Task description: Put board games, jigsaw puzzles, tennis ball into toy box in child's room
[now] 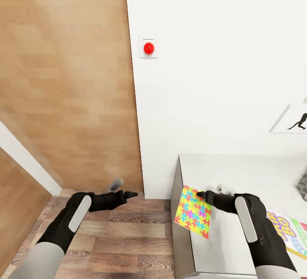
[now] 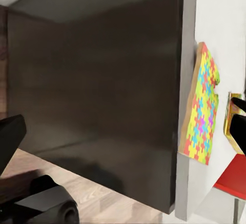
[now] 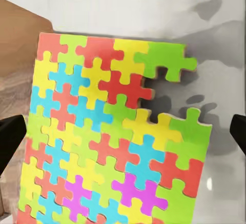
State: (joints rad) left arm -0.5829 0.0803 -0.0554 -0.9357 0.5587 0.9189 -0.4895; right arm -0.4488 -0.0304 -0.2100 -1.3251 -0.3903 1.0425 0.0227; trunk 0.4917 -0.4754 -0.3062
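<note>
Here the right gripper (image 1: 200, 194) hovers above the upper corner of a multicoloured jigsaw puzzle (image 1: 192, 212), its fingers spread wide; the puzzle overhangs the left edge of the pale grey table (image 1: 238, 172). Left gripper (image 1: 133, 194) hovers above the wooden floor (image 1: 128, 245), its state indeterminate. A SKIP-BO board game (image 1: 290, 233) lies on the table beside the right arm.

home, child's room | wood floor (image 1: 128, 236) | jigsaw puzzle (image 1: 192, 212) | SKIP-BO game (image 1: 290, 233) | pale table (image 1: 238, 172)

We see a red button (image 1: 148, 48) on the white wall (image 1: 221, 57) (beside a wooden door (image 1: 68, 79)). Wood floor (image 1: 128, 240) lies below.
</note>
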